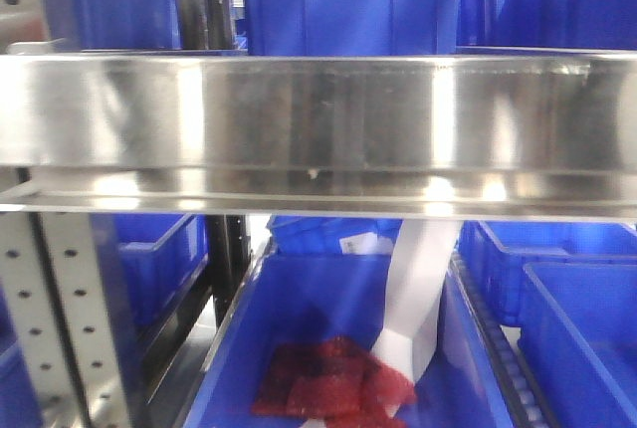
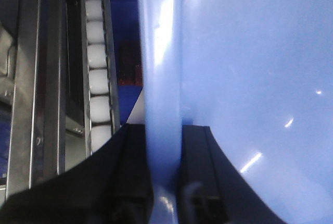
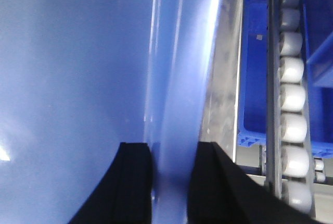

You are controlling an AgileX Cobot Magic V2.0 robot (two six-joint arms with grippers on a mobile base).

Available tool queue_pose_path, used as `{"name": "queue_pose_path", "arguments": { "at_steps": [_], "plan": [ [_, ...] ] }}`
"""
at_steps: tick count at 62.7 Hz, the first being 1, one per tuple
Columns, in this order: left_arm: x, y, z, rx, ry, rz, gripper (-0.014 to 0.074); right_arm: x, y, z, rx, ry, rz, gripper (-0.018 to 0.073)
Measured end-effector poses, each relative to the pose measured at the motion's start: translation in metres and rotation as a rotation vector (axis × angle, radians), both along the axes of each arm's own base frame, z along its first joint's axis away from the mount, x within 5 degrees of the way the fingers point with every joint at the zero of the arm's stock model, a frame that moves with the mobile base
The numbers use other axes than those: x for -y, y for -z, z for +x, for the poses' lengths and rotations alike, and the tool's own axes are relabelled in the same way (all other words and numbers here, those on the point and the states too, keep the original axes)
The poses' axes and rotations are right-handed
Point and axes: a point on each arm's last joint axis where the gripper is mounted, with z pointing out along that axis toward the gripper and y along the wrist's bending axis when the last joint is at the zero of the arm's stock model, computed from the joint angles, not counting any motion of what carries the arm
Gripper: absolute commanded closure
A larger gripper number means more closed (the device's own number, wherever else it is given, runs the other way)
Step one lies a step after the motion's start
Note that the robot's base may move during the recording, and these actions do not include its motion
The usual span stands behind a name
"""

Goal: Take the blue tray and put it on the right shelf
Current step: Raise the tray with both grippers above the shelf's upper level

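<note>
At the front, right shelf (image 1: 318, 109): its broad steel lip spans the frame at camera height. I judge this is the target surface, and the lip hides most of its top.
Front, on the shelf: a deep blue bin (image 1: 348, 0) stands in the centre with more at both sides, so room for a wide load looks scarce.
Front, below: a lower bin (image 1: 299, 299) holds red packets (image 1: 333, 383) and a white strip (image 1: 418, 299). A perforated upright (image 1: 60, 319) stands at the left. Neither hand shows here.
Left wrist, left hand (image 2: 164, 135): it is clamped on the rolled rim of the blue tray (image 2: 250, 78), one black finger on each side. An edge grip likely lets the two arms share the width.
Left wrist, surroundings: a roller track (image 2: 99, 78) and steel rails run just beside the rim.
Right wrist, right hand (image 3: 174, 151): it pinches the tray's other rim the same way, so the tray hangs between both hands. I cannot tell whether it rests on anything.
Right wrist, obstacles: a roller row (image 3: 291, 104) and a side bin (image 3: 257, 78) lie close by and could snag the rim.
</note>
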Motion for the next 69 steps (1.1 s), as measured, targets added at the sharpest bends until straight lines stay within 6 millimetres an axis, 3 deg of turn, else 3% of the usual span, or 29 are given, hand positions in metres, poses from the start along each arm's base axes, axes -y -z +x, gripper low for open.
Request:
{"name": "queue_pose_path", "arguments": {
  "at_steps": [69],
  "plan": [
    [0.0001,0.0,-0.0001,-0.001,0.001,-0.001,0.0645,0.0,0.0,0.0,0.0,-0.001,-0.001,0.0502]
  ]
}}
